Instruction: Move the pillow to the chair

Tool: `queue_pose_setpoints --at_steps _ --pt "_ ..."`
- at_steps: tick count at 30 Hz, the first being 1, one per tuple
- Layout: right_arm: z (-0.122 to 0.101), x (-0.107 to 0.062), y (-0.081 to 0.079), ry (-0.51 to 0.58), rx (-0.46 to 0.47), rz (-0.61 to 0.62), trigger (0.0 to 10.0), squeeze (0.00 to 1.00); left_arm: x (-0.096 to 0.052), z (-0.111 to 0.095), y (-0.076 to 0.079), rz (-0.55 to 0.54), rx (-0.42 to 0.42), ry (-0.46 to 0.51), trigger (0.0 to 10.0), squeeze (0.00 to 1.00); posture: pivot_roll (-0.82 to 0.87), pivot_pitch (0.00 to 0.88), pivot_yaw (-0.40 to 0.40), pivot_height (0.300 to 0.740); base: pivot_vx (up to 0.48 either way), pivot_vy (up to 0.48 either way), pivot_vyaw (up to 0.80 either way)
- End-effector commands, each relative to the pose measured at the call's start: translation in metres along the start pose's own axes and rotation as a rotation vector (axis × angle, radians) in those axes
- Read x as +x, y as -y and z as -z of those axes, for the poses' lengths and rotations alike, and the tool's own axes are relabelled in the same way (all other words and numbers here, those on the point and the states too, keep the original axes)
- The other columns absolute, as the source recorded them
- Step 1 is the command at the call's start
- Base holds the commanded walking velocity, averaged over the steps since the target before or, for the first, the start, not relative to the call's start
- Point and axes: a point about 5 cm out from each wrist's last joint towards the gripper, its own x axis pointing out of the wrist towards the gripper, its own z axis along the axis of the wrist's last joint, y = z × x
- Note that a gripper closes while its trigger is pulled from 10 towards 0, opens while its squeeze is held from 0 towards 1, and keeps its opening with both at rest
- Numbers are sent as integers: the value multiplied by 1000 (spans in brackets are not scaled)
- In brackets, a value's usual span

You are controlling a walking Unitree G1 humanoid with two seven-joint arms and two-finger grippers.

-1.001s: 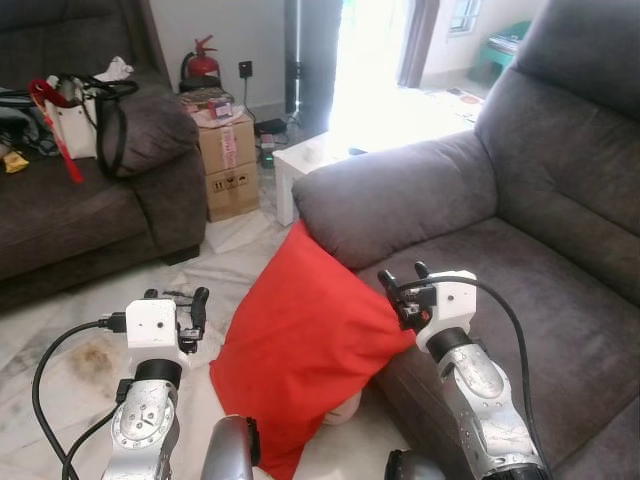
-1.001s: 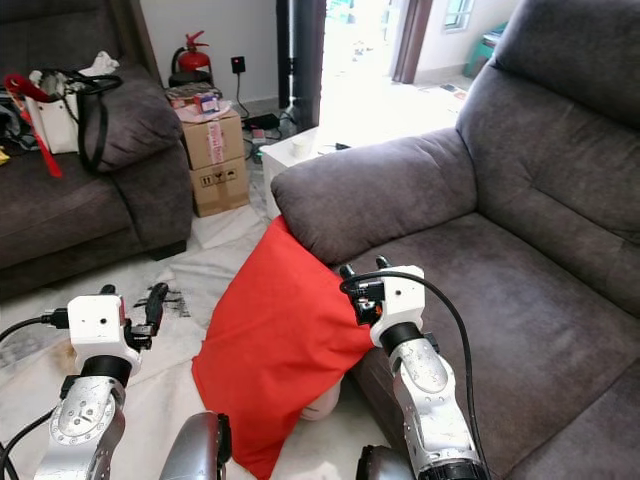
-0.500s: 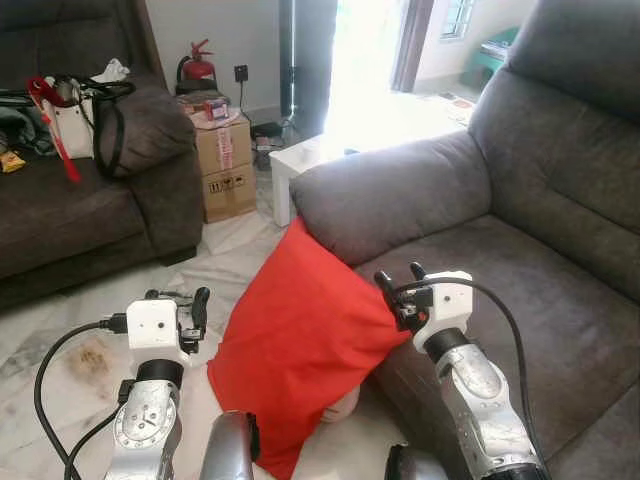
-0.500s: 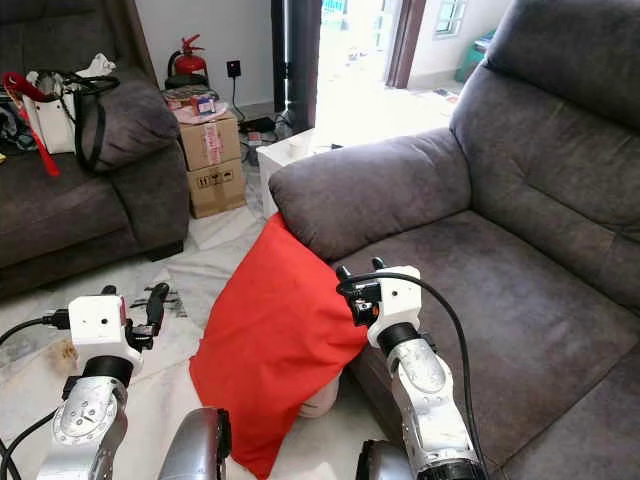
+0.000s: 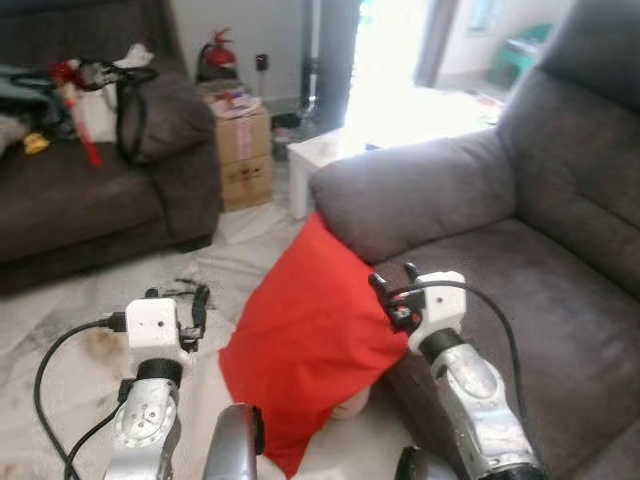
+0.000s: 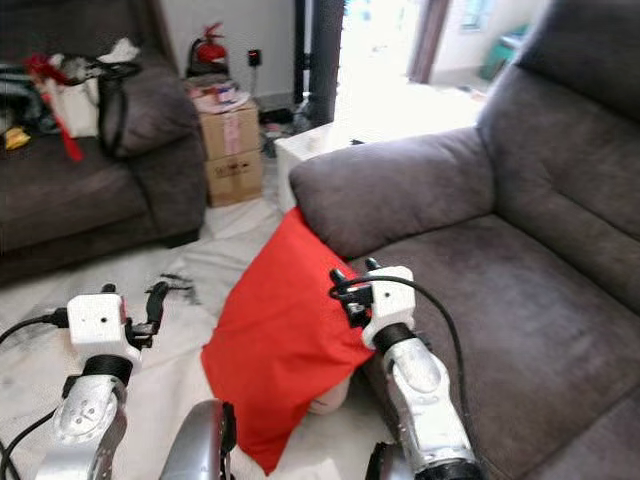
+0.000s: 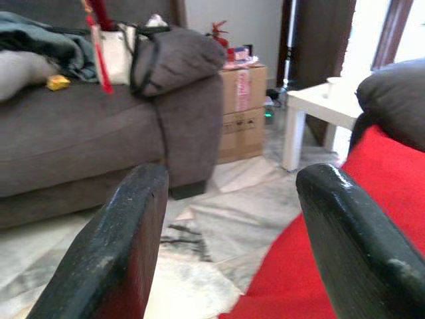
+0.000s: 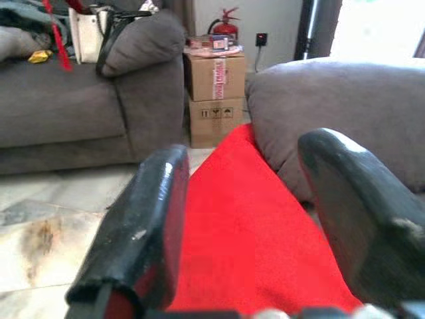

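A red pillow (image 5: 310,330) stands on the floor, leaning against the front of the grey armchair (image 5: 520,260) below its armrest (image 5: 420,195). My right gripper (image 5: 392,276) is open at the pillow's upper right edge, over the seat's front corner. In the right wrist view its fingers (image 8: 153,219) frame the red pillow (image 8: 246,219) and hold nothing. My left gripper (image 5: 178,296) is open above the floor, left of the pillow. The left wrist view has the pillow (image 7: 332,266) past one finger (image 7: 352,232).
A dark sofa (image 5: 90,190) with bags stands at the left. Stacked cardboard boxes (image 5: 245,155), a fire extinguisher (image 5: 213,60) and a small white table (image 5: 320,160) line the back. Marble floor (image 5: 80,310) lies between sofa and armchair. A pale object (image 5: 350,405) pokes out under the pillow.
The whole picture has shifted slightly right and blurred, so the camera moved. My right gripper sits a little further over the pillow's edge. Both grippers stay open.
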Motion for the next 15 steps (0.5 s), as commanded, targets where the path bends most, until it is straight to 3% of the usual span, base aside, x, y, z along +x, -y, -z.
queue_pose_setpoints --at_steps 1,15 --pt "0 -2 7 -9 -5 19 10000 0 1 0 4 16 -13 -8 10000 0 40 0 -55 578 259 0 0" --pt "-1 -1 7 -8 -5 12 10000 0 1 -1 4 14 -16 -3 10000 0 39 0 -56 578 282 0 0"
